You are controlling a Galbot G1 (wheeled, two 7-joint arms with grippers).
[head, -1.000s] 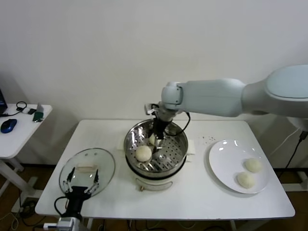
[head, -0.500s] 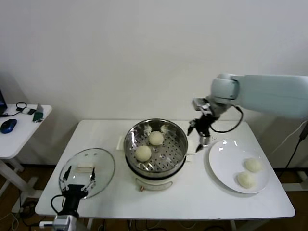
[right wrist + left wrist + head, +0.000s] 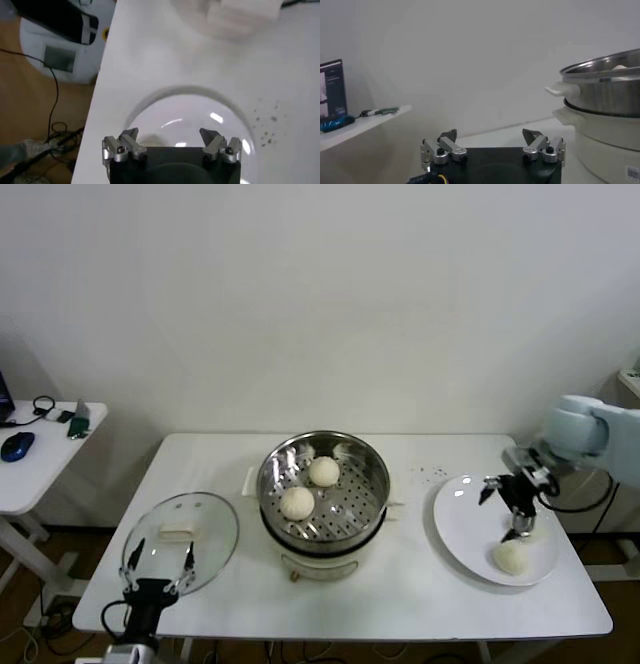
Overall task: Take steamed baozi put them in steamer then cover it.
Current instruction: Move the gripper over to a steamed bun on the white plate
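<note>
R gripper hangs over the white plate nr the table's right edge, fingers spread, grasping nothing — one baozi shows just beside it. Two buns sit in the steamer, mid-table. Glass cover lies at front-left corner; L gripper parked by it — fingers apart, empty.

The steamer is shiny polished metal with a perforated floor, on a glossy white plastic base. The steamed baozi look smooth and matt. The cover is clear glass with a metal rim. Under the right gripper, the plate is glossy white. The bench is smooth, matt white.
</note>
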